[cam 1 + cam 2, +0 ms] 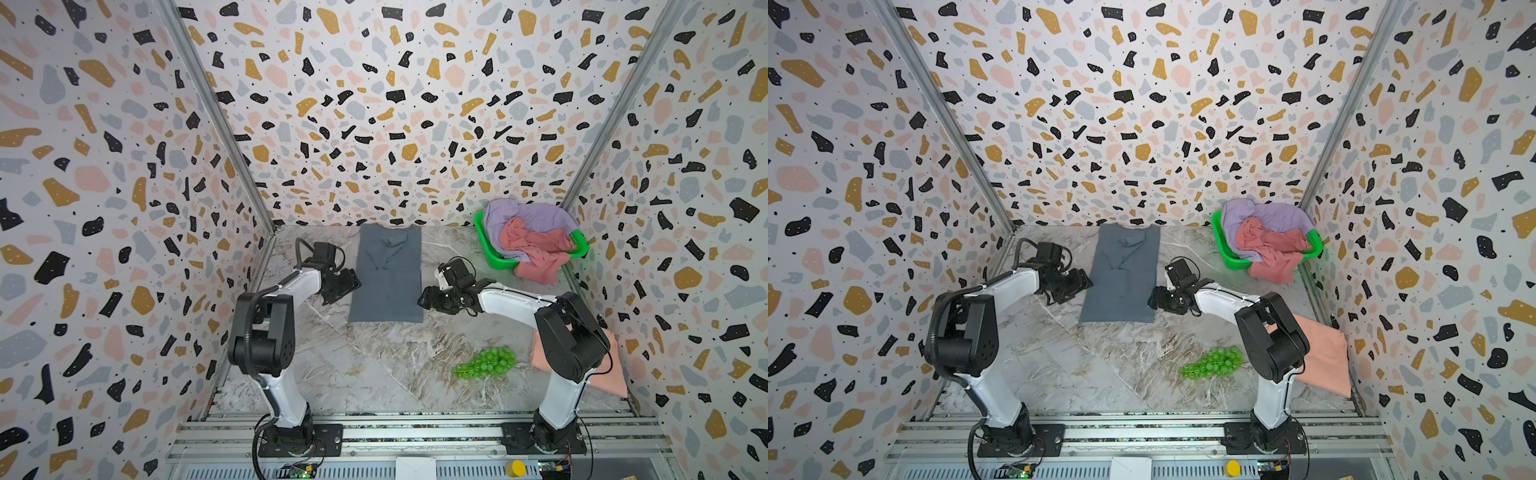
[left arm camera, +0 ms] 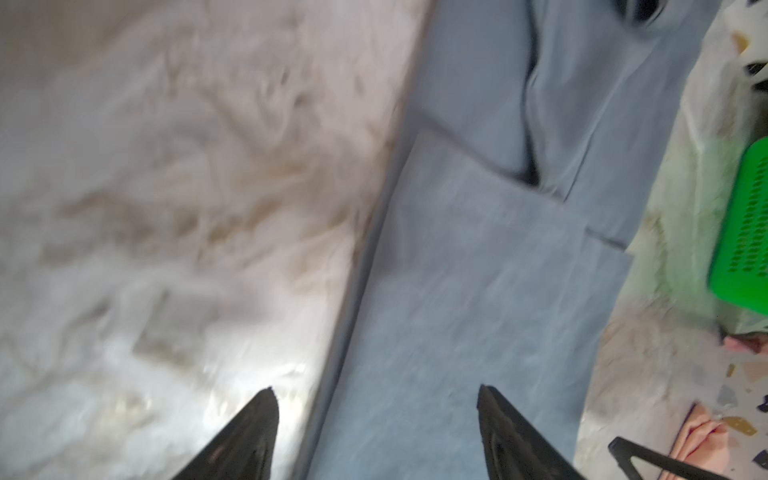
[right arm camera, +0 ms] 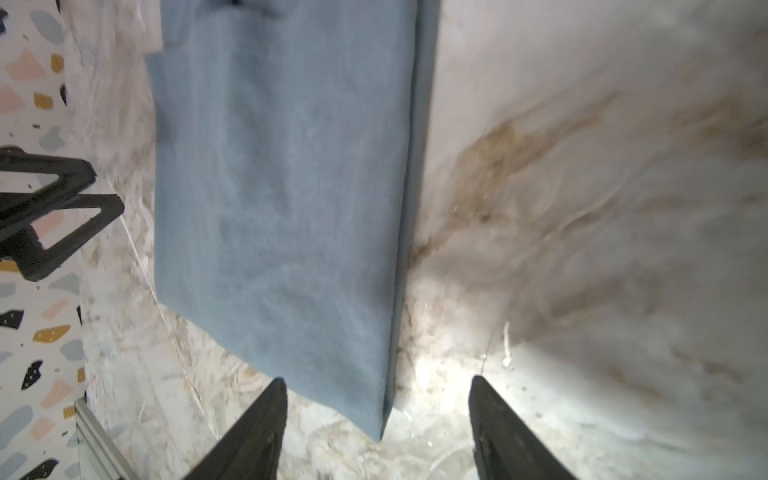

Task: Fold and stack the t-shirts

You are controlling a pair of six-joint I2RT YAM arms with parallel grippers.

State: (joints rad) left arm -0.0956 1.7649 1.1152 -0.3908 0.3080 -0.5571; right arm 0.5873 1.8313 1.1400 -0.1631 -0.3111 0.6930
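Currently the green basket [image 1: 500, 262] holds 2 shirts (lilac t-shirt [image 1: 540, 216], pink t-shirt [image 1: 536, 249]); left fingers [image 2: 249, 440] and right fingers [image 3: 257, 436] gape empty.

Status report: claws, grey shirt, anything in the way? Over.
Open, empty: left claw, right claw, flanking grey t-shirt. Shirt flat, sleeves folded in. Only grapes nearby, clear of it.

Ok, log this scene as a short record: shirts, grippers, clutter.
grey shirt: flat on table, sides folded in
lilac shirt: in basket
pink shirt: in basket, spilling over rim
peach shirt: flat, table's right side, partly hidden
left gripper: open, at grey shirt's left edge
right gripper: open, at its right edge
grapes: on table, near front
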